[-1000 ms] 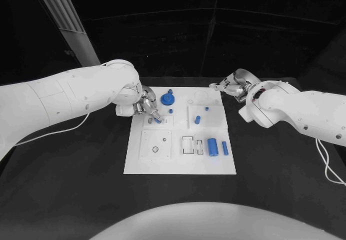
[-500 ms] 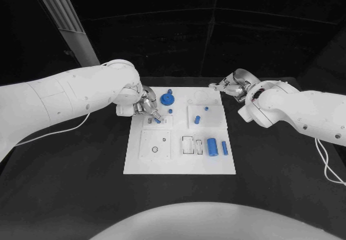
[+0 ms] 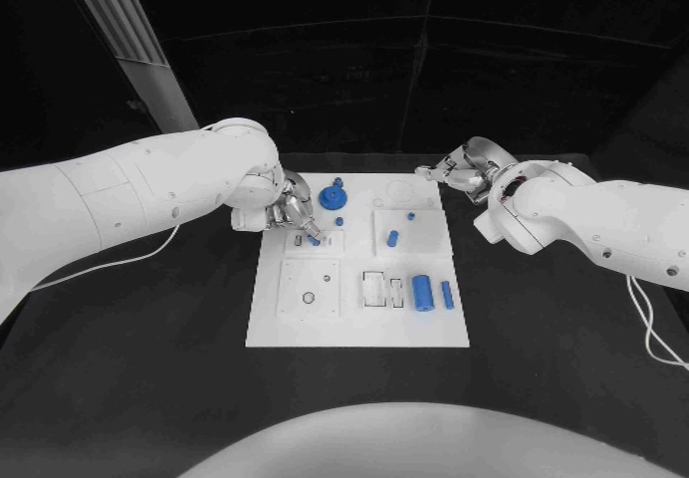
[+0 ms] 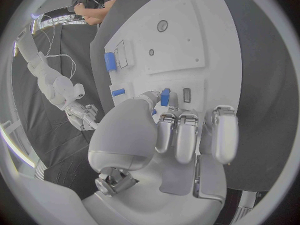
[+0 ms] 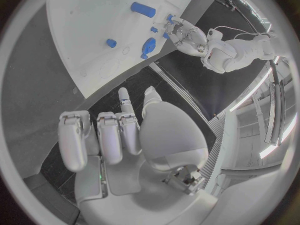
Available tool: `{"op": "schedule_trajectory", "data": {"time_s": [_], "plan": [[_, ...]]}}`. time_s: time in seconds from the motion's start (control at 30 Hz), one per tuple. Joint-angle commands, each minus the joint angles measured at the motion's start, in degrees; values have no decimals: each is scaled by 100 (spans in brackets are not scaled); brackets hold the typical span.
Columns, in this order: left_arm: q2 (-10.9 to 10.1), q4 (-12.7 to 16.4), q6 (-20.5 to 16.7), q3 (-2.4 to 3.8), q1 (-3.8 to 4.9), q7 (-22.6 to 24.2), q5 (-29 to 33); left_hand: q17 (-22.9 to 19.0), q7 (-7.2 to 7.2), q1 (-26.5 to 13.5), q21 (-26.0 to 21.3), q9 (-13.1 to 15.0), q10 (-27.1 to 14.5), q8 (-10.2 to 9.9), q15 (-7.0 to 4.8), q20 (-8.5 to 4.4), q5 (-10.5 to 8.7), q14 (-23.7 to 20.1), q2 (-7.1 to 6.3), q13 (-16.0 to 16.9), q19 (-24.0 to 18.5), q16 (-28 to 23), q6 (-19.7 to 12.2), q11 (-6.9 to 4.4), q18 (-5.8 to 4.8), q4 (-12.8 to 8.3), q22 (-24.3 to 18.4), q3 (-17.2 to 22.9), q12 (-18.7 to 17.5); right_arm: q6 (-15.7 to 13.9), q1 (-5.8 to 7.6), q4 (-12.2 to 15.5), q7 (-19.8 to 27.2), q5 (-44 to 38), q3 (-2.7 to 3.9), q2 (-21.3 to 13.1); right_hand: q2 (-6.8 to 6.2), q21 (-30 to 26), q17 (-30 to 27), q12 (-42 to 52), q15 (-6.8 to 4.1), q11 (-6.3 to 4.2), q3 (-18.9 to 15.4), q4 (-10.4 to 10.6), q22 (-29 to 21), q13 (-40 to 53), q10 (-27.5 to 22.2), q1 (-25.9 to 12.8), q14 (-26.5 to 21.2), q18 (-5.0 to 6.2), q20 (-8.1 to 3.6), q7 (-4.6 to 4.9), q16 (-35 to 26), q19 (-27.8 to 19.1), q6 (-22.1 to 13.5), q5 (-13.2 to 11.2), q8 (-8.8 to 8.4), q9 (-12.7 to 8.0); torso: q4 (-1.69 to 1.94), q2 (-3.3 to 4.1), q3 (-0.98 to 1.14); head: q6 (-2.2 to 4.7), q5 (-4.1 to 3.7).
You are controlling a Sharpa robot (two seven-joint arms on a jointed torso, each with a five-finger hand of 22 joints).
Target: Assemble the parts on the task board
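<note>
Task board (image 3: 359,319) mid-table. My left hand (image 3: 292,214) at its far left part, pinching a small blue peg (image 4: 165,97) over a recess. Blue cylinder (image 3: 424,292) lies on the board's right side. My right hand (image 3: 462,169) off the far right corner, fingers curled, holding nothing.

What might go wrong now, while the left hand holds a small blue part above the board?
The left hand pinches the small blue part only by its fingertips, so it may slip or tilt. The slot beside it looks narrow, so the part may jam. Lowering, the fingers may brush the blue gear nearby.
</note>
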Motion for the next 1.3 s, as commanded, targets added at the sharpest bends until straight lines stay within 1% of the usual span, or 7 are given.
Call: {"op": "schedule_trajectory", "data": {"time_s": [0.03, 0.13, 0.2, 0.37, 0.7, 1.07, 1.3], "plan": [[9, 4, 62, -8, -19, -113, -29, 1510, -38, 33, -41, 4, 607, 37, -25, -10, 25, 606, 19, 1506, -64, -31, -10, -29, 93, -6, 1218, 39, 14, 30, 8, 10, 11, -7, 3, -1, 33, 18, 1510, 14, -23, -12, -21, 1, 1509, 1499, 607, 42, 595, -43, -29, 4, 14, 604, -51, 36, 17, 6, 0, -1, 0, 0, -2], [13, 5, 83, -8, -23, -160, -69, 1510, -18, -6, -93, -2, 607, 23, -12, -5, -71, 606, 18, 1506, -145, -31, -49, -10, 113, 42, 1190, 22, 14, 33, 8, 10, 10, -7, 3, -4, 33, 18, 1510, 14, -23, -12, -21, 1, 1509, 1499, 607, 42, 595, -43, -29, 4, 14, 604, -51, 36, 17, 6, 2, -1, -2, 0, 4], [13, 8, 103, -8, -25, -166, -85, 1510, -1, -48, -123, -23, 607, 5, 4, 5, -331, 606, 25, 1506, -190, -31, -70, 6, 123, 107, 1175, -10, 14, 34, 8, 10, 9, -7, 3, -4, 33, 18, 1510, 14, -23, -12, -21, 1, 1509, 1499, 607, 42, 595, -43, -29, 4, 14, 604, -51, 36, 17, 6, -1, -1, 1, 0, 7], [16, 10, 135, -8, -29, -150, -109, 1510, 39, -214, -154, -96, 607, -37, 40, 35, -669, 606, -26, 1506, -231, -31, -57, 46, 131, 306, 1163, -209, 14, 32, 8, 11, 10, -7, 3, -2, 33, 18, 1510, 14, -23, -12, -21, 1, 1509, 1499, 607, 42, 595, -43, -29, 4, 14, 604, -51, 36, 17, 6, 2, -1, 1, 0, 4], [20, 8, 142, -8, -33, -127, -116, 1510, 62, -330, -158, -153, 607, -58, 60, 58, -812, 606, -65, 1506, -231, -31, -38, 70, 131, 388, 1164, -435, 14, 28, 8, 18, 8, -7, 3, -9, 33, 18, 1510, 14, -23, -12, -21, 1, 1509, 1499, 607, 42, 595, -43, -29, 4, 14, 604, -51, 36, 17, 6, 0, 0, -1, 0, -11], [23, 10, 137, -8, -36, -148, -117, 1510, 109, -762, -137, -244, 607, -81, 101, 98, -945, 606, -99, 1506, -191, -31, -11, 114, 122, 405, 1178, -1044, 14, 30, 8, 22, 6, -7, 3, -10, 38, 18, 1510, 14, -22, -12, -35, 2, 1509, 1499, 607, 44, 595, -43, -29, 4, 14, 604, -54, 32, 21, 7, 3, -2, 0, 0, -19], [12, 27, 94, -8, -38, -167, -132, 1510, 135, -1278, -93, -274, 607, -70, 126, 125, -1014, 606, -146, 1506, -122, -31, 6, 140, 106, 417, 1201, -1552, 14, 34, 8, 19, 8, -7, 3, -8, 38, 18, 1510, 14, -22, -12, -35, 2, 1509, 1499, 607, 44, 595, -43, -29, 4, 14, 604, -54, 32, 21, 7, 4, -3, -1, 0, -17]]}}
